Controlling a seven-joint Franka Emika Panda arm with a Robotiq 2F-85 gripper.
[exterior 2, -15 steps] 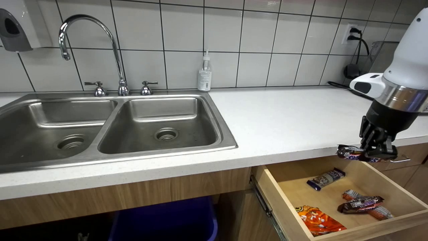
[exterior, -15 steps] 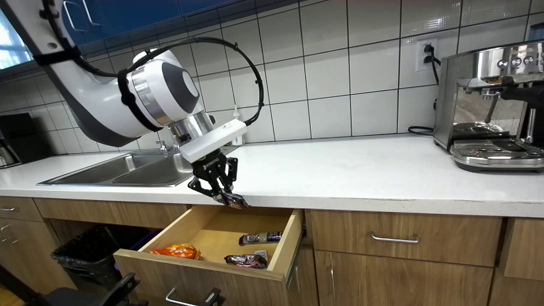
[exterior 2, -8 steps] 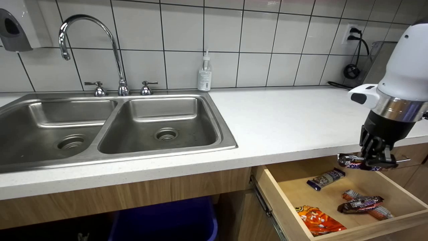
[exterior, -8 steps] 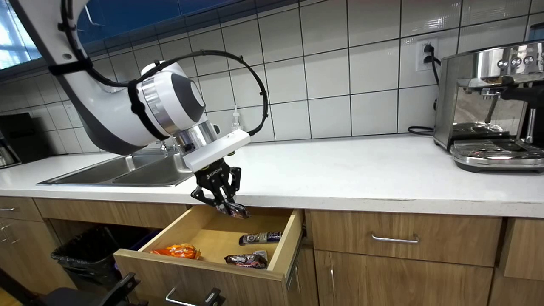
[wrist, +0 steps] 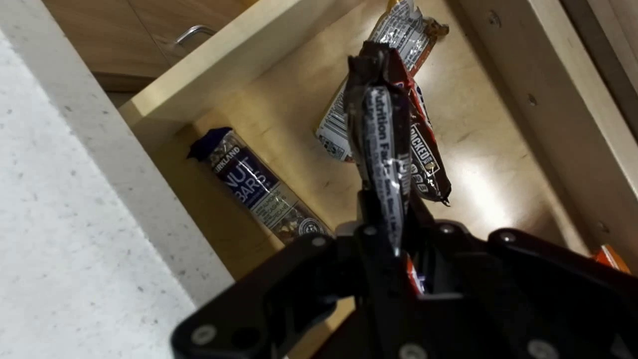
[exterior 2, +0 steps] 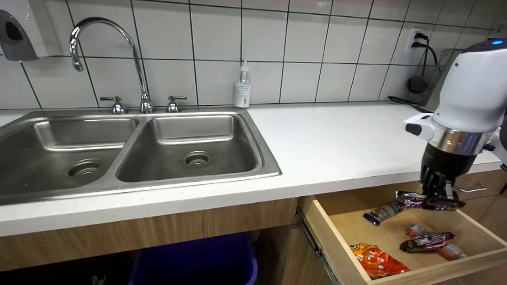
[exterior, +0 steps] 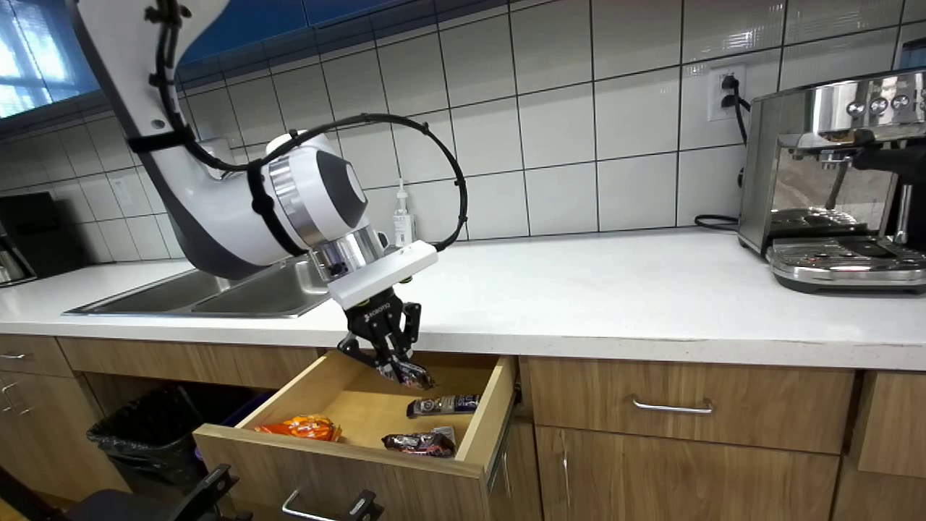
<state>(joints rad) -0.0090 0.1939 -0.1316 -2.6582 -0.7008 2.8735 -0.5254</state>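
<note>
pincer (wrist: pixel 391 212) is clamped on a dark-wrapped candy bar (wrist: pixel 381 129), so the bar is right there between the fingers; it's gripped toward one end, with the longer part poking out past the fingertips and the nutrition facts print showing in the wrist view; in an exterior view it looks roughly level, sticking out to one side, with a bit more wrapper showing among the fingers; the whole lot hangs over the open drawer (exterior: pixel 369 405), near the edge of the white surface (exterior: pixel 579 289); down in the drawer there's a Kirkland nut bar (wrist: pixel 254 184) on the side nearest that edge; an exterior view has the held bar overlapping its end, but in the wrist view the two are clearly apart; another brown bar (exterior 2: pixel 425 242) lies across an orange-and-grey wrapped one (exterior 2: pixel 453 252), closer to the drawer's front, and the held bar partly covers that pair in the wrist view; an orange packet (exterior 2: pixel 376 261) lies in a front corner, well apart from the pincer
</note>
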